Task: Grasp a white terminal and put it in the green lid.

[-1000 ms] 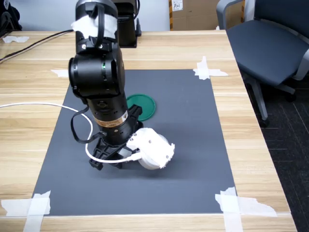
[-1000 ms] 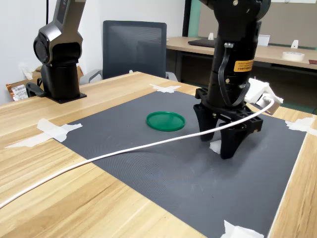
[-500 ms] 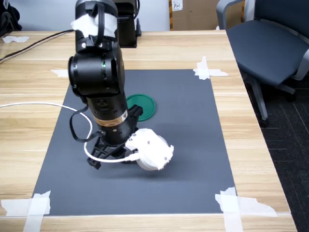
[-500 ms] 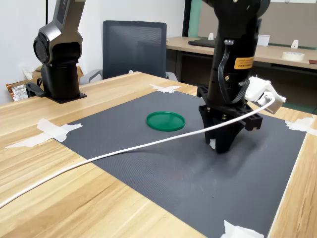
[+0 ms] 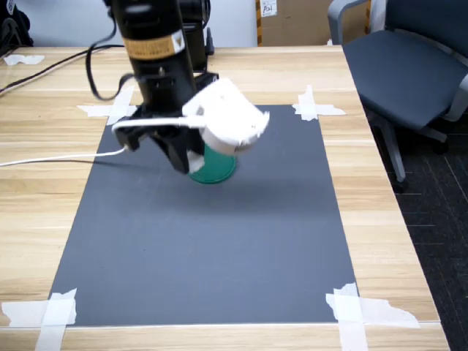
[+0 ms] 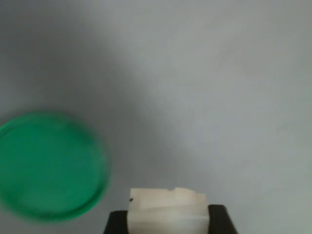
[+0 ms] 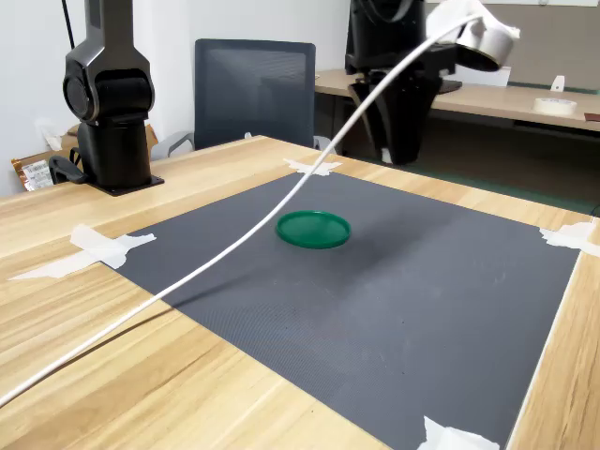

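In the wrist view the white terminal sits clamped between two black fingers, so my gripper is shut on it, lifted clear of the mat. The green lid lies flat on the mat beside the terminal and apart from it, with nothing in it. In the first exterior view my gripper hangs above the mat just at the first exterior view's left of the green lid, whose edge it partly hides. In the second exterior view my gripper is high above and to the right of the green lid.
A black mat is taped to the wooden table with white tape strips at its corners. A white cable trails from the wrist across the mat. My black arm base stands at the table's edge; an office chair is beside it.
The arm has risen from low over the mat and swung toward the green lid, carrying the white terminal. The gripper now hangs high beside the lid.
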